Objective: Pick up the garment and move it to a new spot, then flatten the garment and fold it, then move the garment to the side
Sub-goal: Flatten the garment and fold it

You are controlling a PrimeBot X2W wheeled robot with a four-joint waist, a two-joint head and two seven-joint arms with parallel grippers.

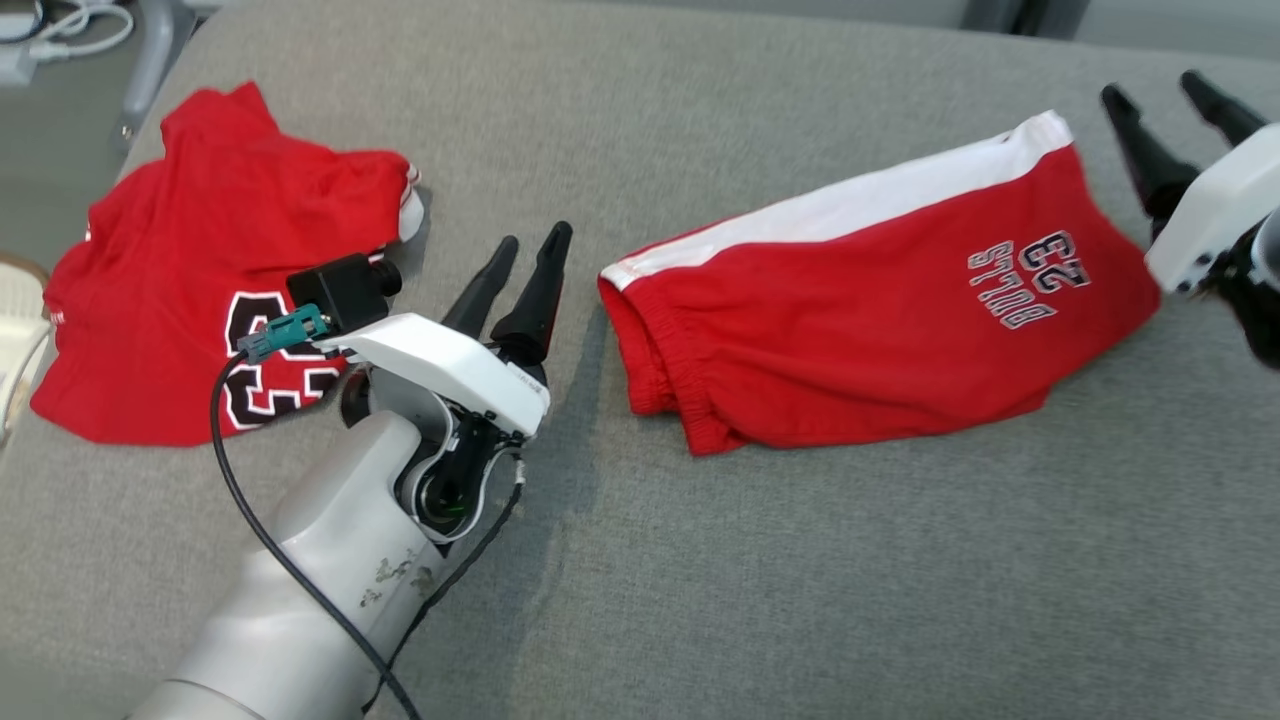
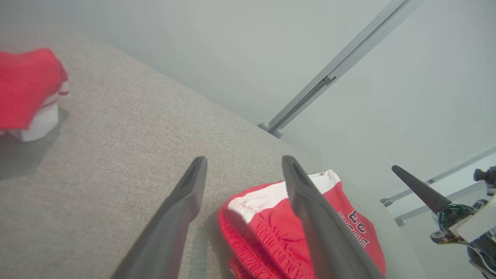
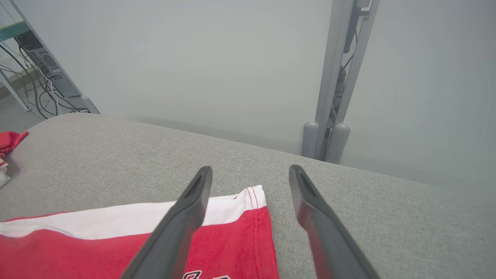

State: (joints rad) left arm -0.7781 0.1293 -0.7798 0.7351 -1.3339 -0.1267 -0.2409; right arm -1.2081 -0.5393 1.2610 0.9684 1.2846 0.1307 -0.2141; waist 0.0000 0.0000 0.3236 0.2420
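The left gripper (image 1: pixel 532 243) and right gripper (image 1: pixel 1150 90) both have their fingers spread and empty, the left just beside the waistband end of the shorts (image 1: pixel 860 290) and the right by the hem end. The shorts lie folded on the grey woven bench (image 1: pixel 700 600): red knit, white side stripe, gathered elastic waist. They look light and limp and would likely fall open, so pinch through all layers at the waistband and hem corners. A crumpled red jersey (image 1: pixel 200 250) lies well apart on the left.

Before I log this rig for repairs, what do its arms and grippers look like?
The left gripper and right gripper have two dark tapered fingers on white housings. The left forearm is pale grey; a black cable runs to a teal connector by a black camera.
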